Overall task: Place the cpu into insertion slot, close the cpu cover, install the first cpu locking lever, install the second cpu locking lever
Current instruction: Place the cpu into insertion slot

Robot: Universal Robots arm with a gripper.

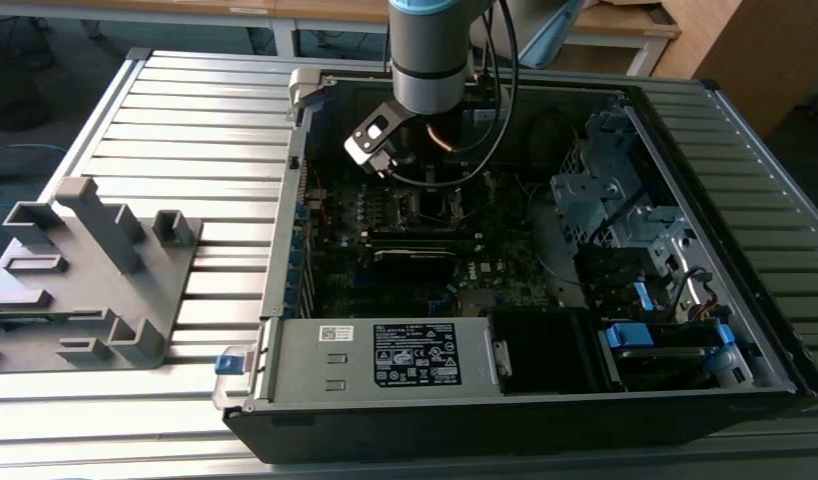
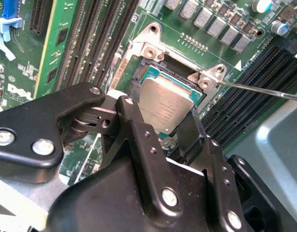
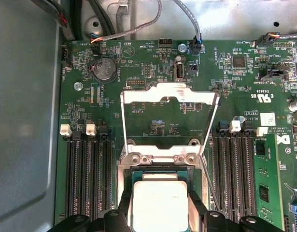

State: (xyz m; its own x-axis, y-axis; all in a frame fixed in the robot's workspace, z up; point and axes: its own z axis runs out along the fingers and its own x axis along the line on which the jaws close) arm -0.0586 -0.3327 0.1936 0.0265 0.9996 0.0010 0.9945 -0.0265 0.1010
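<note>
In the upper middle of the exterior view, the arm (image 1: 429, 60) reaches down into an open computer case (image 1: 278, 230). The case lies on a grey slatted desk (image 1: 182, 110). A grey plastic fixture (image 1: 96, 270) stands on the desk at the exterior view's left, well apart from the case. A silver power supply (image 1: 382, 358) fills the case's lower edge in that view.

In both wrist views the gripper (image 2: 158, 113) is down at the motherboard (image 3: 153, 67). Its black fingers (image 2: 138, 140) sit against two opposite edges of the cpu (image 2: 165, 106), clamped on it. The cpu (image 3: 160, 200) is silver-topped, and the green edge of its board shows along one side. It is right over the insertion slot (image 2: 173, 66), within the slot's silver rim. The pictures do not settle whether it is fully seated or just above the contacts.

The cpu cover (image 3: 170, 94) is swung up and open, and the board shows through its square window. In the second wrist view, a thin silver rod (image 2: 264, 91) juts out from one corner of the slot's rim. Long black memory slots (image 3: 85, 174) run on both sides of the slot, and a coin battery (image 3: 103, 69) sits beyond the raised cover.
</note>
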